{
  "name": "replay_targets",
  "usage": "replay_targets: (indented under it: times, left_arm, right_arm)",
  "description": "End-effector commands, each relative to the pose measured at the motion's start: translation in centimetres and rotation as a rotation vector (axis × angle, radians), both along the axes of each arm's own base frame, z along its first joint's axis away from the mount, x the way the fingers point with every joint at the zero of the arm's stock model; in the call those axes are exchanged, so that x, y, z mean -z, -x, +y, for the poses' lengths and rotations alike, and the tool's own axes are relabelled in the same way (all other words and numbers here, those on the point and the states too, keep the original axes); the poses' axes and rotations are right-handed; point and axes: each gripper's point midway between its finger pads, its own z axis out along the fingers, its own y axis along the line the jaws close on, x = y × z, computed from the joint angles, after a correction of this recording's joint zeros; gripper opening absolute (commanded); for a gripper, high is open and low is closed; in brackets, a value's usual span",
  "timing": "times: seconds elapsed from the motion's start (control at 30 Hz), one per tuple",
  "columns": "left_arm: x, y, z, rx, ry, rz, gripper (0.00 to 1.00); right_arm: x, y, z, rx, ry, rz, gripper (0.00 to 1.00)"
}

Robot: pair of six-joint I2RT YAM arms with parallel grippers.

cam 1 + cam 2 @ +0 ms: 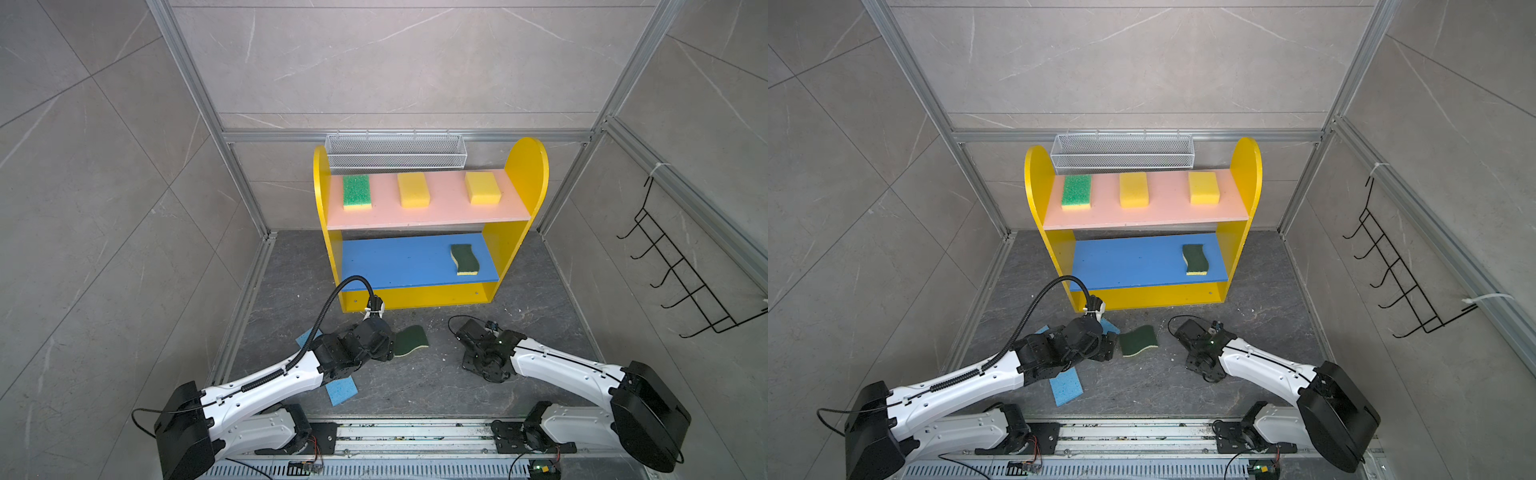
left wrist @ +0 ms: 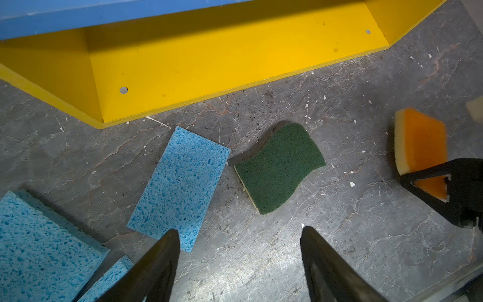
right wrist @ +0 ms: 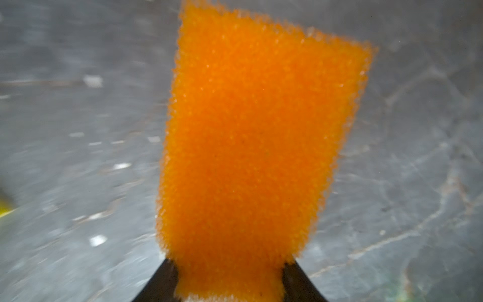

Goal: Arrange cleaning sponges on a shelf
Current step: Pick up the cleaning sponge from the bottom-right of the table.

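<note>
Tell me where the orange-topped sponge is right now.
Seen in both wrist views, the orange-topped sponge is pinched in the right gripper, in front of the shelf, right of the dark-green wavy sponge on the floor.

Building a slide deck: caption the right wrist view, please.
Right gripper pinches the orange-topped sponge between its fingers, blurred grey floor behind.

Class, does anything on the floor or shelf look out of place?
Yes: three light-blue sponges lie scattered at odd angles on the floor before the shelf, and a dark-green wavy sponge lies skewed beside them.
</note>
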Motion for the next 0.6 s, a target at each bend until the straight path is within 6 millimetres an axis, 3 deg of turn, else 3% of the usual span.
replay_targets:
  times: [0.0, 0.4, 0.57]
  left_arm:
    - [-1.1, -0.2, 0.8, -0.024, 0.005, -0.028, 0.76]
    - [-1.6, -0.2, 1.1, -0.034, 0.022, -0.042, 0.76]
    - [-1.9, -0.1, 1.4, -0.041, 0.029, -0.051, 0.75]
  right_arm:
    - [-2.1, -1.2, 1.5, -0.122, -0.002, -0.059, 0.52]
    - [-9.6, -4.9, 5.3, -0.406, -0.026, -0.239, 0.54]
    - [-11.8, -6.2, 7.4, -0.519, -0.034, -0.28, 0.55]
